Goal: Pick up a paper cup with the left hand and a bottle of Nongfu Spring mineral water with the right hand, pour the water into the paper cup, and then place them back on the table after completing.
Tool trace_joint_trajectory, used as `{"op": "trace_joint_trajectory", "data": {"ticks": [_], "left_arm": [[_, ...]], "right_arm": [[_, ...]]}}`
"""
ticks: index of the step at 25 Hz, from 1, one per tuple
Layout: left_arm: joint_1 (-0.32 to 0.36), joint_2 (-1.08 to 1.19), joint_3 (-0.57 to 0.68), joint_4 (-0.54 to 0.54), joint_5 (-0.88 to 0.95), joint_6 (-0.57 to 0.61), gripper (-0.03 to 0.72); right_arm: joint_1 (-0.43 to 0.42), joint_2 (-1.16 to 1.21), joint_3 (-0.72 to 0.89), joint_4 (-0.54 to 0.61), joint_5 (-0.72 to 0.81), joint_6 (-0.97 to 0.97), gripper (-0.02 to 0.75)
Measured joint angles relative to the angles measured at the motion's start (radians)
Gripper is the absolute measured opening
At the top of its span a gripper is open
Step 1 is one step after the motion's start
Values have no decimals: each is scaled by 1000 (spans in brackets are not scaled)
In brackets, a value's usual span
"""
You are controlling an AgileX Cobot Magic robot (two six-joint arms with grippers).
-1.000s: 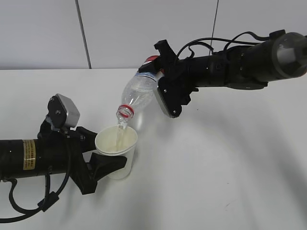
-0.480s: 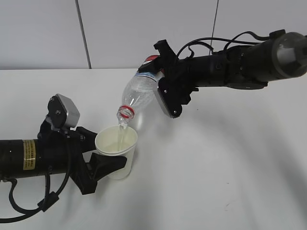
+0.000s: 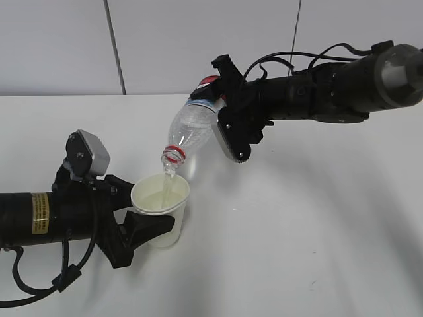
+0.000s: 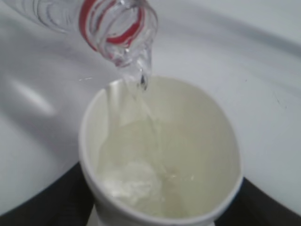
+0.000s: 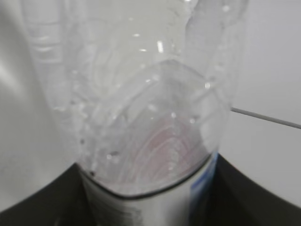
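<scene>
My left hand [image 3: 142,228], the arm with the yellow sticker, is shut on a white paper cup [image 3: 160,210] and holds it at the left of the white table [image 3: 297,218]. My right hand [image 3: 228,129] is shut on a clear Nongfu Spring bottle [image 3: 192,129] with a red neck ring, tilted mouth-down over the cup. A thin stream of water [image 4: 141,101] falls from the bottle mouth [image 4: 124,35] into the cup [image 4: 160,150], which is partly filled. In the right wrist view the bottle [image 5: 141,108] fills the frame between dark fingers [image 5: 42,202].
A grey-white wall [image 3: 198,39] with vertical seams stands behind the table. The left arm's grey camera block [image 3: 88,153] sits just left of the cup. Cables run along the right arm [image 3: 317,86].
</scene>
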Motion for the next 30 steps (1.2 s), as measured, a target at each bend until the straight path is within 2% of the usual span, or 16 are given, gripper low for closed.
{"op": "trace_joint_trajectory", "data": {"ticks": [3,6,9,13,15,18,24,30], "left_arm": [[0,0,0,0,0,0,447],[0,0,0,-9,-8,0,446],[0,0,-4,-26,-23,0,446],[12,0,-40,-35,0,0,446],[32,0,-58,-68,11,0,446],[79,0,-64,-129,16,5,446],[156,0,-64,-155,22,15,446],[167,13,-64,-198,2,89,446]], "right_arm": [[0,0,0,0,0,6,400],[0,0,0,0,0,132,400],[0,0,0,0,0,362,400],[0,0,0,4,0,832,400],[0,0,0,4,0,1075,400],[-8,0,12,6,-48,1292,400],[-59,0,111,110,-205,1413,400],[-157,0,224,208,-357,1419,400]]}}
